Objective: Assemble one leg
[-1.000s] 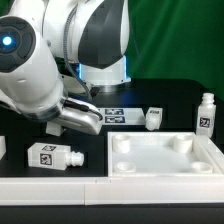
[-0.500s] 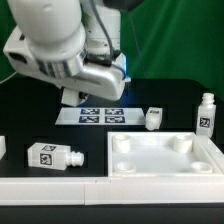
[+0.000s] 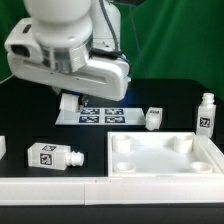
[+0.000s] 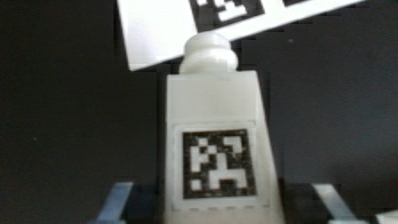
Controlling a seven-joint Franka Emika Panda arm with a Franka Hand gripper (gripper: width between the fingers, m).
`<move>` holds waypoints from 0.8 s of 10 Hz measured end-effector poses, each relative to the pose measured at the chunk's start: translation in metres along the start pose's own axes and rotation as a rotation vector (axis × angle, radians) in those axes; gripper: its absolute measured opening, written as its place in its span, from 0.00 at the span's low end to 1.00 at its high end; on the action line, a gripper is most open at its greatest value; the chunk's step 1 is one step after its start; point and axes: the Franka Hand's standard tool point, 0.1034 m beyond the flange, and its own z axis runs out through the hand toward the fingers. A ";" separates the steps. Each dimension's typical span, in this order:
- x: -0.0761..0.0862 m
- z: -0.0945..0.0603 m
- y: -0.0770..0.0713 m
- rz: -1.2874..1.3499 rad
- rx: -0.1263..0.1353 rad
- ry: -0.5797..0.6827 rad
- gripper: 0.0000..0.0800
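Observation:
In the wrist view a white leg with a black-and-white tag fills the middle, its narrow round end pointing at the marker board. My gripper is closed on the leg. Its fingers stand on either side of the leg's blocky end. In the exterior view my gripper hangs under the arm at the marker board's left end. The leg between the fingers shows there as a white block.
The large white square tabletop lies at the front right. Other legs: one lying at the front left, one behind the tabletop, one upright at the far right. A white rail runs along the front.
The arm has swung up from a low reach at the exterior view's left. It now stands over the marker board's left end and has shifted slightly right over the last half second.

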 end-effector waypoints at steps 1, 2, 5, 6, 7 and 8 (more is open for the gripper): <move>-0.010 -0.013 -0.031 -0.014 0.040 0.095 0.36; -0.018 -0.032 -0.050 -0.005 0.119 0.213 0.36; -0.018 -0.051 -0.064 0.037 0.158 0.328 0.36; -0.017 -0.049 -0.069 0.035 0.174 0.395 0.36; -0.015 -0.049 -0.076 0.042 0.190 0.464 0.36; -0.014 -0.047 -0.091 0.046 0.213 0.590 0.36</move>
